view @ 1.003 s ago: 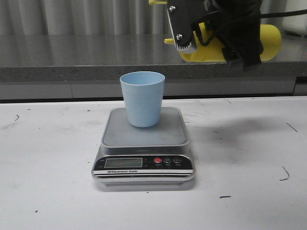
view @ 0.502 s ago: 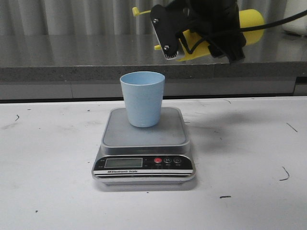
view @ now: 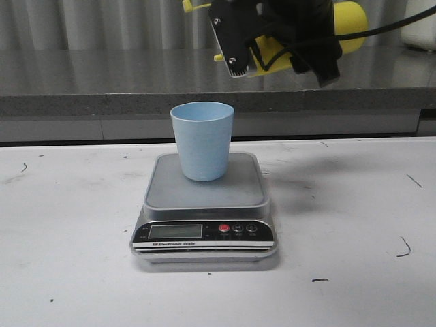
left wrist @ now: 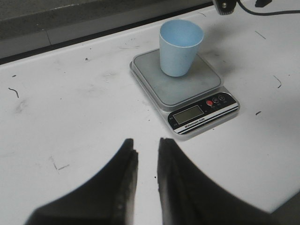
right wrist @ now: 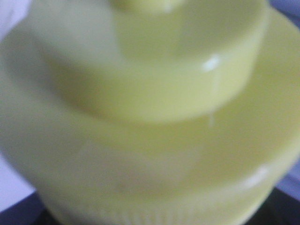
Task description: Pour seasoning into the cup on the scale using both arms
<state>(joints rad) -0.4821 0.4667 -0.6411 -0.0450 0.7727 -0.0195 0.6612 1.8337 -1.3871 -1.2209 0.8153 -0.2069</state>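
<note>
The pale blue cup (view: 201,139) stands upright on the silver platform of the scale (view: 204,197); both also show in the left wrist view, cup (left wrist: 180,47) and scale (left wrist: 185,89). My right gripper (view: 279,49) is shut on the yellow seasoning bottle (view: 349,20) and holds it about level, high above and right of the cup. The nozzle (view: 219,58) points left, and the tethered cap (view: 186,5) hangs out beyond it. The bottle's top (right wrist: 150,93) fills the right wrist view, blurred. My left gripper (left wrist: 146,150) is slightly open and empty over bare table, in front of and left of the scale.
A grey counter ledge (view: 88,82) runs along the back of the white table (view: 68,225). A black cable (left wrist: 272,11) hangs from my right gripper at the top right of the left wrist view. The scale's display (view: 176,231) is too faint to read.
My right gripper has carried the bottle up and to the left, bringing the nozzle closer to above the cup. The cup, the scale and the left gripper have not moved.
</note>
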